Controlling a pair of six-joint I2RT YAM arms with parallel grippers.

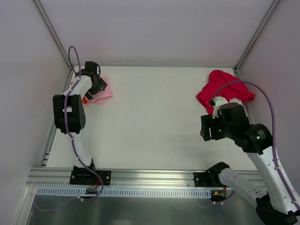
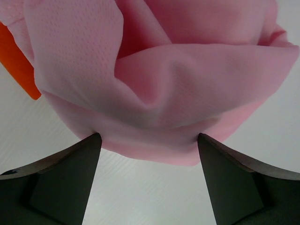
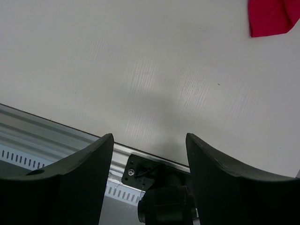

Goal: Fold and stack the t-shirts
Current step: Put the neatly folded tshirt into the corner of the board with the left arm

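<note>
The light pink t-shirt lies crumpled at the far left of the table, with a bit of the bright orange t-shirt showing under its left side. My left gripper is over it. In the left wrist view the pink t-shirt fills the top, the orange t-shirt shows at the left, and my left gripper is open with its tips at the cloth's near edge. The crimson red t-shirt lies bunched at the far right; its corner shows in the right wrist view. My right gripper is open and empty above bare table.
An aluminium rail runs along the table's near edge, with the arm base mounts on it. White walls and metal frame posts close in the left, right and back sides.
</note>
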